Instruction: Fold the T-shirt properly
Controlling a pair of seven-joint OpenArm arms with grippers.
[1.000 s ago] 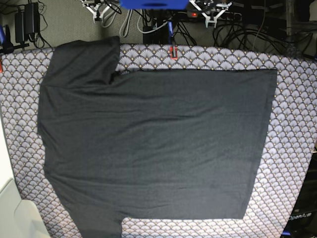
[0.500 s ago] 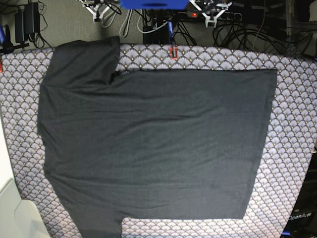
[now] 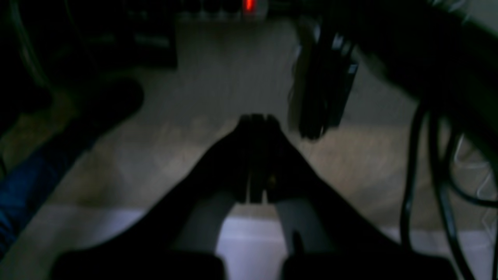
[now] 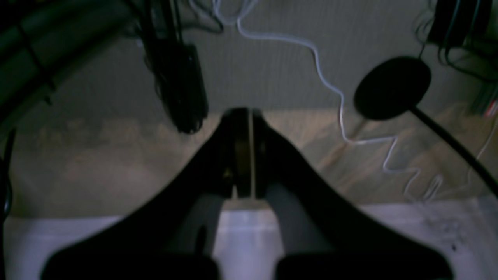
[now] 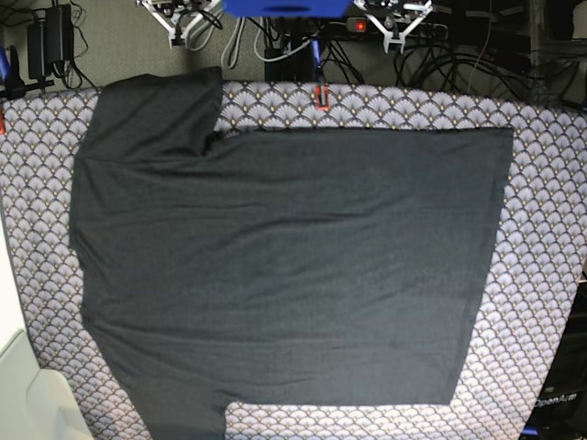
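T-shirt (image 5: 284, 266) lies spread flat — left claw (image 3: 255, 120) and right claw (image 4: 243, 114) both closed, empty.

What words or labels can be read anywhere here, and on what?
"OpenArm": faint pale lettering on a dark part at the table's lower right corner in the base view.
T-shirt: plain side up, no print or text showing.
Both wrist views: too dark and blurred, no text readable.

T-shirt (image 5: 293, 266) — matt charcoal cloth; table cover (image 5: 541, 238) — patterned fabric.
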